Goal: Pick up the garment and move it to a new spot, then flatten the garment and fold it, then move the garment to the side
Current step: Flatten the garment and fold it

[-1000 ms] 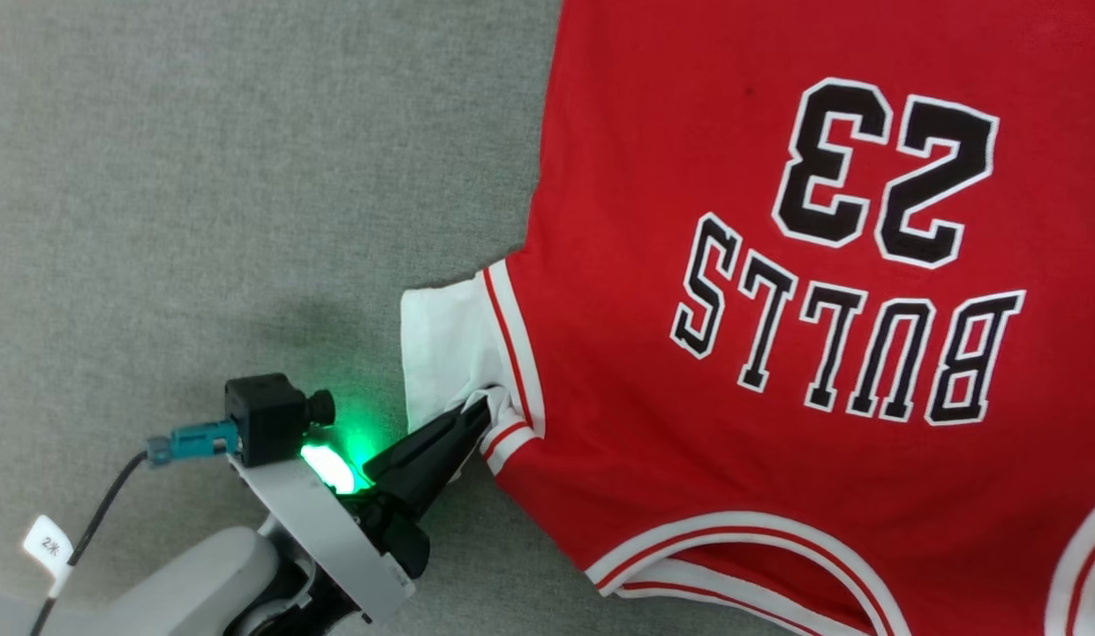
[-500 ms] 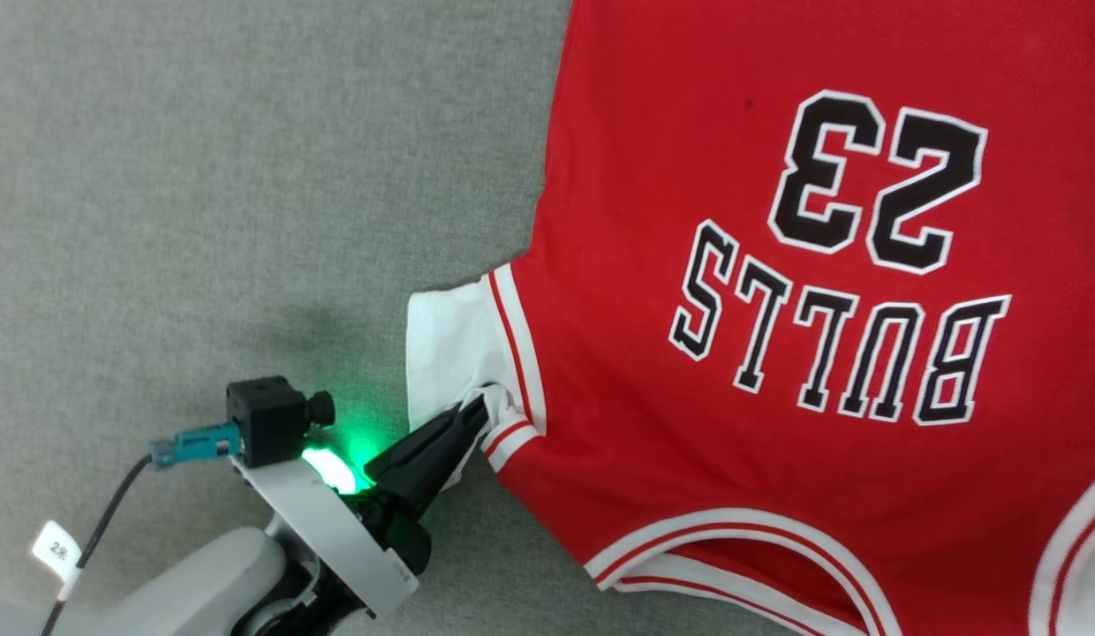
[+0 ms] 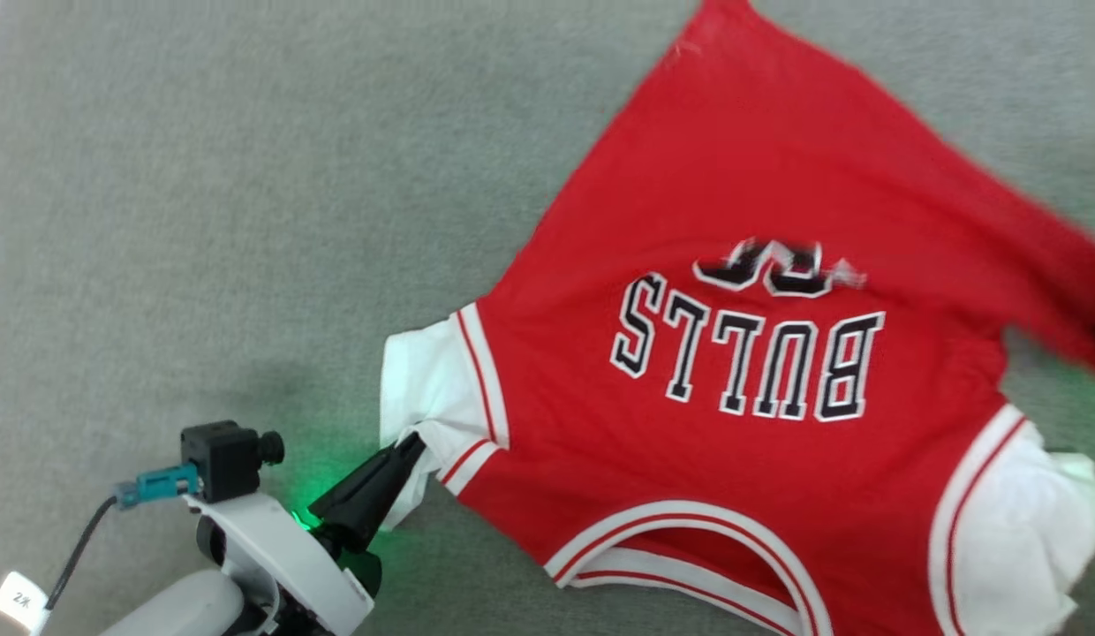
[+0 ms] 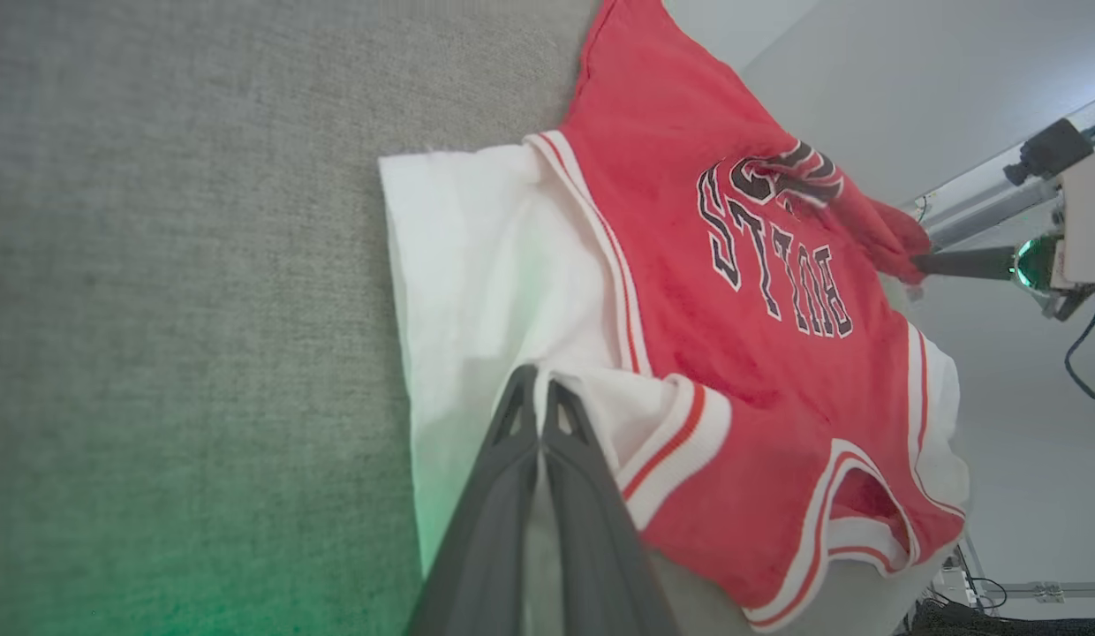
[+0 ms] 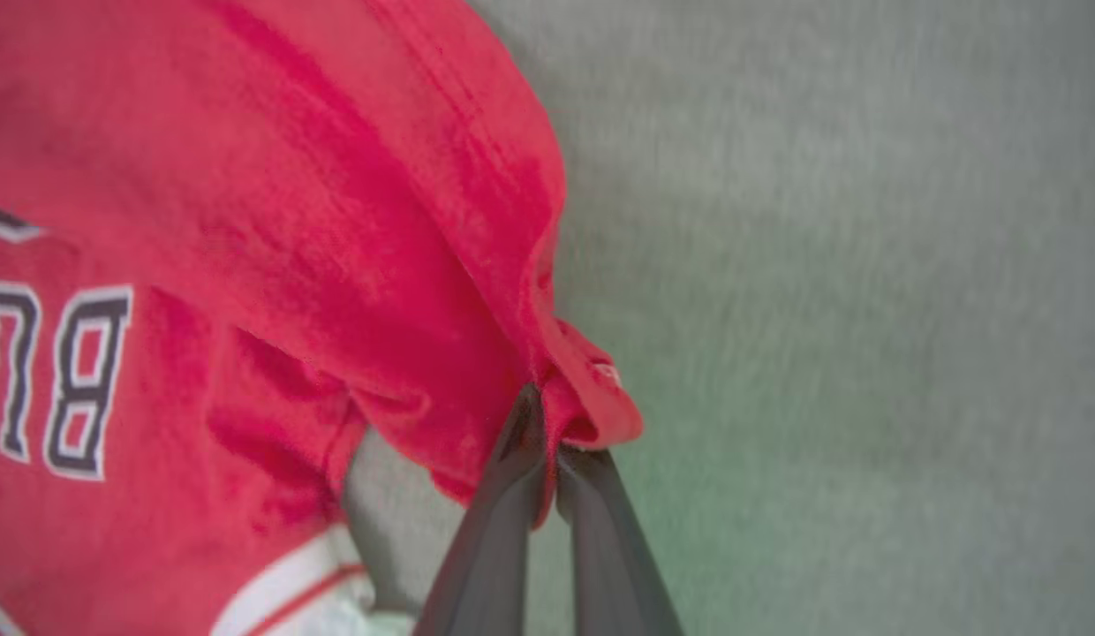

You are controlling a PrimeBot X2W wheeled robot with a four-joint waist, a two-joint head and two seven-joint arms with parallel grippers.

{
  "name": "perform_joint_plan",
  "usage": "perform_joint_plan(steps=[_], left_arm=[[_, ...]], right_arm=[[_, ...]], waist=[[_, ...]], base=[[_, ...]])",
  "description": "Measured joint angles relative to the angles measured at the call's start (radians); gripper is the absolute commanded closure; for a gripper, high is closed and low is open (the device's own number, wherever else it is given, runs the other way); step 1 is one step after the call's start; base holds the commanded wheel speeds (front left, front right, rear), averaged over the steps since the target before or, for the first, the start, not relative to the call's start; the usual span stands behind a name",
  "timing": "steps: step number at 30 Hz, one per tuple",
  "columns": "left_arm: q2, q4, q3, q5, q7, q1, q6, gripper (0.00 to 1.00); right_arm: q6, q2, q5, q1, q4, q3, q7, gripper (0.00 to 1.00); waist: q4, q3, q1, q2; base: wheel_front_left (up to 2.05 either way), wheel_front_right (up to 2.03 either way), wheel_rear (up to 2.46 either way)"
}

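The garment [image 3: 733, 459], a red jersey with white sleeves and upside-down "BULLS" lettering, lies on the grey surface [image 3: 203, 221]. My left gripper [image 3: 413, 443] is shut on the white sleeve at its striped cuff, and the left wrist view shows its fingers [image 4: 540, 389] pinching the cloth. My right gripper [image 5: 547, 428] is shut on a red hem corner of the garment [image 5: 336, 221]. That corner is lifted and drawn over the number, which is half hidden under the fold. The left wrist view shows the right gripper [image 4: 918, 263] at the garment's [image 4: 689, 221] far side.
Grey fabric covers the surface on every side of the garment. The other white sleeve [image 3: 1024, 530] lies bunched at the lower right. The left arm's wrist camera and cable [image 3: 212, 450] stand at the lower left.
My right gripper has shut on the red hem corner and pulled it over the "23". The left gripper stays shut on the sleeve. The head camera has also shifted.
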Motion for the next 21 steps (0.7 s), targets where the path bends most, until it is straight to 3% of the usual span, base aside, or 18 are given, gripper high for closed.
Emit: perform_joint_plan(steps=[6, 10, 15, 21], left_arm=[[0.011, -0.007, 0.013, 0.002, 0.000, 0.015, 0.004, 1.00], [0.018, -0.013, 0.018, 0.002, 0.000, 0.025, 0.010, 1.00], [0.020, -0.019, 0.019, 0.002, 0.000, 0.026, 0.015, 1.00], [0.017, -0.024, 0.014, 0.002, 0.003, 0.027, 0.018, 1.00]], right_arm=[[0.000, 0.068, 0.021, 0.328, -0.231, -0.077, 0.034, 1.00], [0.000, 0.118, 0.020, 0.494, -0.310, -0.070, 0.038, 1.00], [0.000, 0.169, 0.018, 0.625, -0.330, -0.019, 0.016, 1.00], [0.000, 0.217, 0.032, 0.668, -0.284, 0.030, -0.078, 1.00]], waist=[[-0.055, -0.044, 0.0000, 0.0000], [-0.088, -0.063, 0.0000, 0.0000], [-0.112, -0.079, 0.0000, 0.0000], [-0.116, -0.089, 0.0000, 0.0000]], base=[[0.00, 0.00, 0.00], [0.00, 0.00, 0.00], [0.00, 0.00, 0.00], [0.00, 0.00, 0.00]])
